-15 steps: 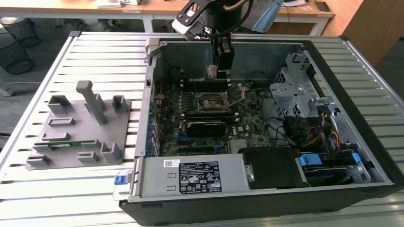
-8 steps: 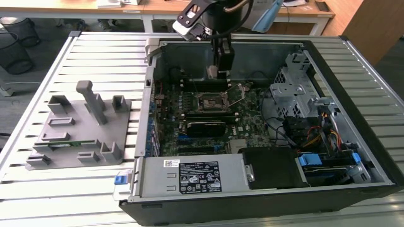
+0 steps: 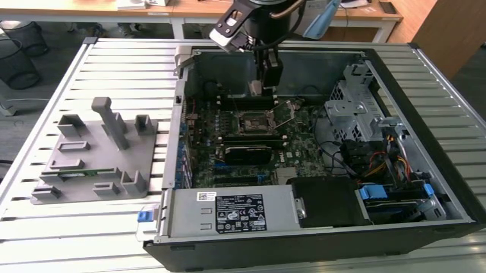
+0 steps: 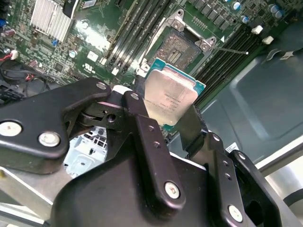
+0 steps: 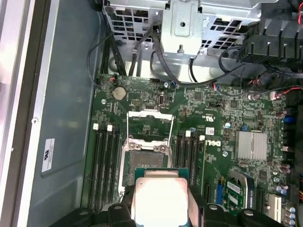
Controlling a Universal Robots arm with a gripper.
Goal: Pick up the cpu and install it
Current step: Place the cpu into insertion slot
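Observation:
My gripper (image 4: 166, 106) is shut on the cpu (image 4: 170, 94), a flat square chip with a silvery metal top and a green-teal rim, also seen as the cpu (image 5: 160, 198) in the first wrist view. In the exterior view the gripper (image 3: 262, 86) hangs inside the open computer case, just above the motherboard. The black socket (image 4: 182, 47) lies a short way beyond the chip with its metal frame swung open. The socket (image 5: 143, 158) and the socket (image 3: 256, 120) appear in the other views too.
The open computer case (image 3: 395, 187) lies on a slatted metal table (image 3: 114, 68). A drive cage (image 3: 357, 102), cables and a power supply (image 3: 235, 211) crowd the case. A grey fixture block (image 3: 95, 153) stands at the exterior view's left. Memory slots (image 5: 106, 165) flank the socket.

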